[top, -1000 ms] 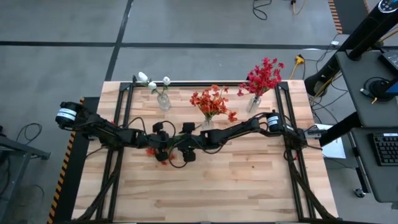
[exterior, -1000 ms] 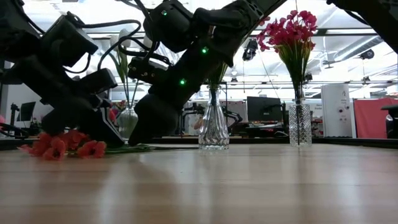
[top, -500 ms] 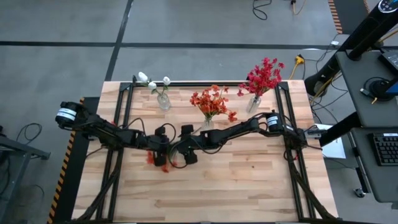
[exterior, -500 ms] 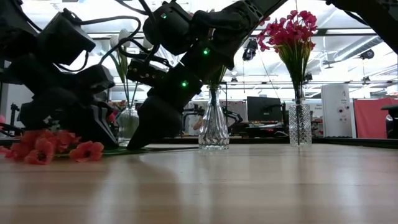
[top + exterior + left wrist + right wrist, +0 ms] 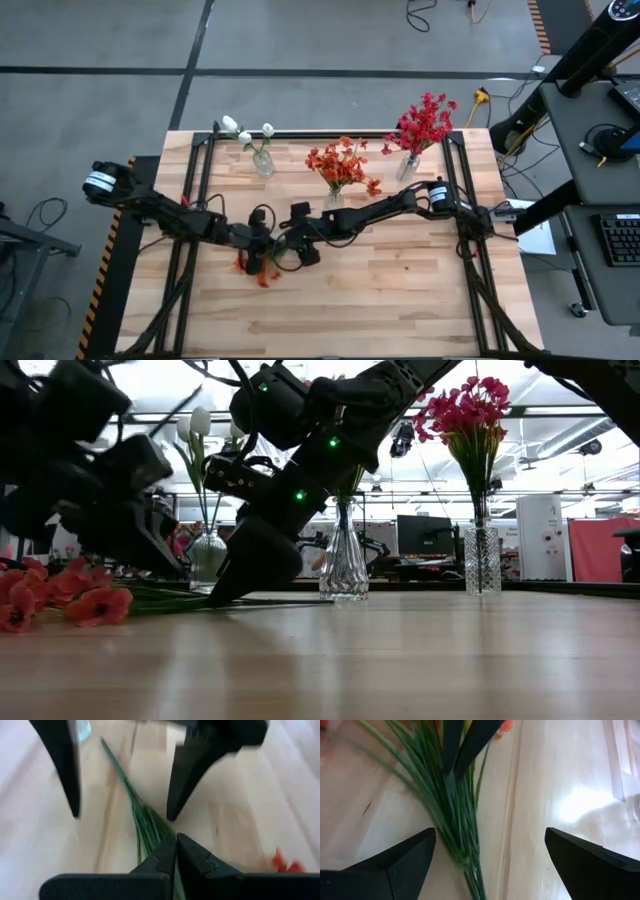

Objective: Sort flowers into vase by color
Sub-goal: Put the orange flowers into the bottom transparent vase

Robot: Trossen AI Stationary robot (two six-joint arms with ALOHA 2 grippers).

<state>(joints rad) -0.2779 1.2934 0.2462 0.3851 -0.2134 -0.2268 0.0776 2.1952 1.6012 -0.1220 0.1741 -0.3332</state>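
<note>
A: Where is the loose spray lying?

B: Flat on the wooden table, left of centre; its red-orange blooms point toward the near edge, the green stems run back toward the orange vase; the white vase and the red vase stand along the far edge, well apart from it.

A: And the grippers?

B: The left gripper is pinched tight on the stem bundle, just behind the blooms; the right gripper hangs over the same stems nearer their cut ends, fingers spread wide, holding nothing.

A: How will the spray handle?

B: Light, I judge, and whippy; the thin stems look bendy and splay into a fan, so a grip on one strand would let the rest droop; the bloom end is probably the heavier, and soft enough to crush.

A: Best place to take hold, then?

B: Where the stems gather into one bunch, squeezing them all together; keep clear of the petals; lifted from there, the cut ends should be free to be steered into a vase neck.
</note>
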